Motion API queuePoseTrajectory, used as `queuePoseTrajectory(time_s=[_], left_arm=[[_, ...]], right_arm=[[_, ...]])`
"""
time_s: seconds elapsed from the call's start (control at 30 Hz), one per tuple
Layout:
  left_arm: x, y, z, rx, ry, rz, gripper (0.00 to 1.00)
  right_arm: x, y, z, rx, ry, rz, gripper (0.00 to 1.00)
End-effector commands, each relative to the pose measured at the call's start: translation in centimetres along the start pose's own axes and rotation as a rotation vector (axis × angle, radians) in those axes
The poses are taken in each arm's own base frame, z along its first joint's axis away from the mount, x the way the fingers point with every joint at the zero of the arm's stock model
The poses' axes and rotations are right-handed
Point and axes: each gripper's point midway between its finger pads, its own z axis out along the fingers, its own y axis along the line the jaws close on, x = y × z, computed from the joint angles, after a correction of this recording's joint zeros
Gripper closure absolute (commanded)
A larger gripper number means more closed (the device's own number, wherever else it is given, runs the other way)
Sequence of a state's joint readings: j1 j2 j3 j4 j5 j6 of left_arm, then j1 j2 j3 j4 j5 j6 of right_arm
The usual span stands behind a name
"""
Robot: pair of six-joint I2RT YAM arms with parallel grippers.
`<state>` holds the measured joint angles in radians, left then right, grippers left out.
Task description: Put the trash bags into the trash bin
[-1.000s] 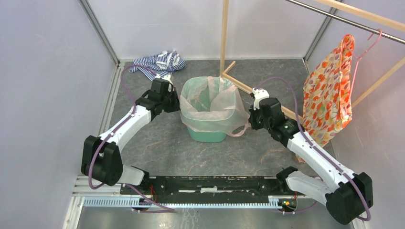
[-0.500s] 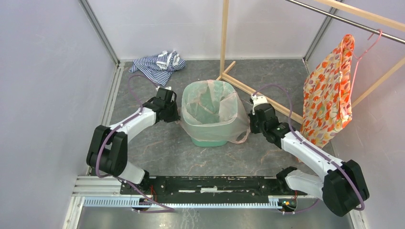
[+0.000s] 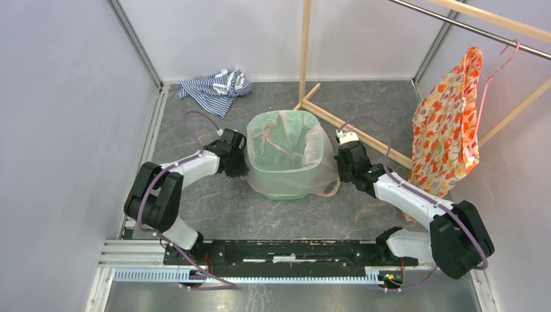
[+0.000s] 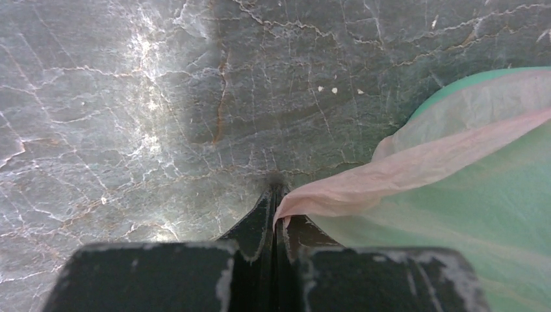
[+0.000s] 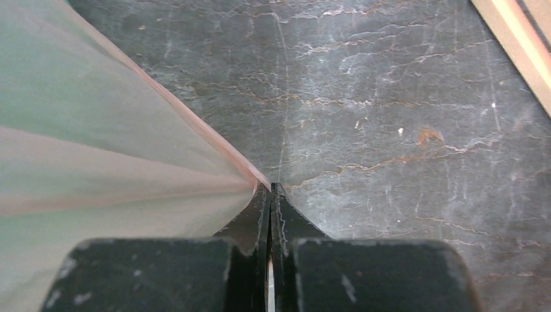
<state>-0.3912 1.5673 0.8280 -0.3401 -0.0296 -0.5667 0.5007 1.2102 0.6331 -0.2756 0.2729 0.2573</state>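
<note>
The mint-green trash bin (image 3: 284,192) stands mid-floor. The pale pink translucent trash bag (image 3: 305,170) lines it and is folded down over its rim, draping the outer wall. My left gripper (image 3: 241,170) is low at the bin's left side, shut on a fold of the bag (image 4: 364,185), close to the floor (image 4: 130,130). My right gripper (image 3: 340,174) is low at the bin's right side, shut on the bag's edge (image 5: 130,175). The bin shows through the bag (image 4: 494,214) in the left wrist view and the right wrist view (image 5: 58,97).
A blue-white striped cloth (image 3: 214,86) lies at the back left. A wooden rack's base bar (image 3: 354,133) runs diagonally behind the right gripper, with an upright post (image 3: 305,45). An orange floral garment (image 3: 448,123) hangs on a pink hanger at right.
Both grippers have moved down along the bin's sides, pulling the bag's edge lower over the rim and outer wall. The bag now covers more of the bin.
</note>
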Motion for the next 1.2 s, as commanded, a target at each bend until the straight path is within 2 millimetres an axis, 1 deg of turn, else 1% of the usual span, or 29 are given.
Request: queuePoseTrajectory(time_s=[0.0, 0.03, 0.27, 0.4, 0.47, 0.5, 0.53, 0.63, 0.73, 0.87, 0.97, 1.1, 1.17], left_arm=[[0.3, 1.7, 1.3, -0.1, -0.009, -0.042, 0.98], [0.2, 1.8, 1.5, -0.108, -0.009, -0.045, 0.98], [-0.8, 1.7, 2.7, -0.177, -0.008, 0.006, 0.98], [-2.0, 1.7, 3.0, -0.245, -0.031, 0.066, 0.98], [-3.0, 1.5, 3.1, -0.263, -0.049, 0.08, 0.98], [-3.2, 1.6, 3.2, -0.275, -0.05, 0.089, 0.98], [-4.0, 1.5, 3.4, -0.287, -0.061, 0.099, 0.98], [-5.0, 2.3, 3.6, -0.362, -0.069, 0.142, 0.98], [-5.1, 3.6, 3.8, -0.422, -0.064, 0.159, 0.98], [-3.9, 4.3, 4.1, -0.431, -0.03, 0.152, 0.98], [-2.5, 5.1, 4.0, -0.446, 0.01, 0.148, 0.98], [-0.7, 6.2, 3.5, -0.441, 0.049, 0.115, 0.98], [0.0, 6.6, 2.8, -0.437, 0.054, 0.104, 0.98]], right_arm=[[-0.1, -2.0, 0.0, 0.159, 0.011, -0.071, 1.0], [-0.1, -2.0, 0.1, 0.192, 0.01, -0.091, 1.0], [-0.9, 0.1, 1.2, 0.287, 0.034, -0.204, 1.0], [-1.5, 1.6, 2.3, 0.307, 0.054, -0.246, 1.0], [-1.9, 2.3, 3.0, 0.321, 0.069, -0.27, 1.0], [-2.3, 2.5, 3.2, 0.331, 0.073, -0.283, 1.0], [-2.6, 2.6, 3.5, 0.351, 0.078, -0.3, 1.0], [-3.2, 1.6, 4.0, 0.452, 0.095, -0.358, 1.0], [-2.6, -0.2, 3.7, 0.549, 0.116, -0.41, 1.0], [-0.7, -2.3, 3.2, 0.601, 0.141, -0.416, 1.0], [1.0, -3.8, 2.8, 0.618, 0.157, -0.403, 1.0], [2.7, -5.2, 2.0, 0.646, 0.17, -0.405, 1.0], [3.2, -5.6, 1.8, 0.65, 0.173, -0.399, 1.0]])
